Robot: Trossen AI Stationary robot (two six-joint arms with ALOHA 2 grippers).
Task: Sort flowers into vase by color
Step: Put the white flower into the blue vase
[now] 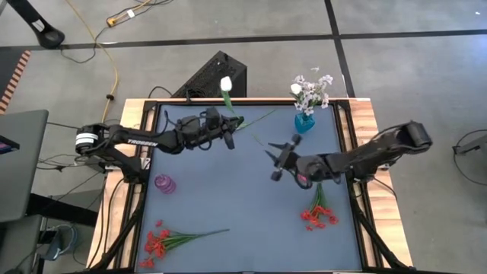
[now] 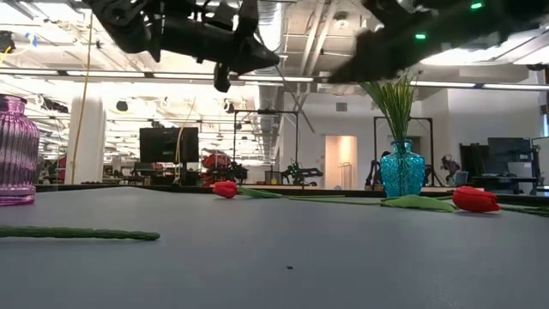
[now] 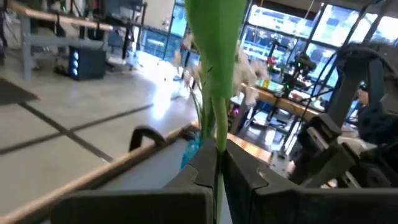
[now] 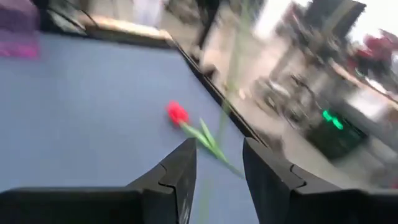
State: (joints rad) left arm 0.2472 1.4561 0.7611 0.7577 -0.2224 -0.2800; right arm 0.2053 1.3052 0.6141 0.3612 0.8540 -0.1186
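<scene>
My left gripper (image 1: 230,135) is over the table's far middle, shut on a white tulip (image 1: 226,84) whose bud reaches past the far edge. My right gripper (image 1: 272,164) hovers open near the table's middle. In the right wrist view a thin green stem (image 4: 200,193) runs between its fingers; I cannot tell whether they touch. A blue vase (image 1: 304,122) holds white blossoms at the far right. A purple vase (image 1: 165,183) stands at the left. Red blossom clusters (image 1: 156,243) (image 1: 319,217) lie near the near edge. Two red tulips (image 2: 225,189) (image 2: 474,199) lie on the table. My left gripper pinches the white tulip's green stem (image 3: 217,146) between its two fingers, just below a broad leaf (image 3: 214,37). The fingers lie across the stem. The tulip is lifted clear of the table, its bud toward the far edge.
A raised wooden rim (image 1: 346,114) frames the blue mat. A long green stem (image 2: 77,233) lies on the mat at the near left. The right arm (image 1: 380,148) reaches in from the right edge. Cables and a black box (image 1: 217,72) sit beyond the far edge.
</scene>
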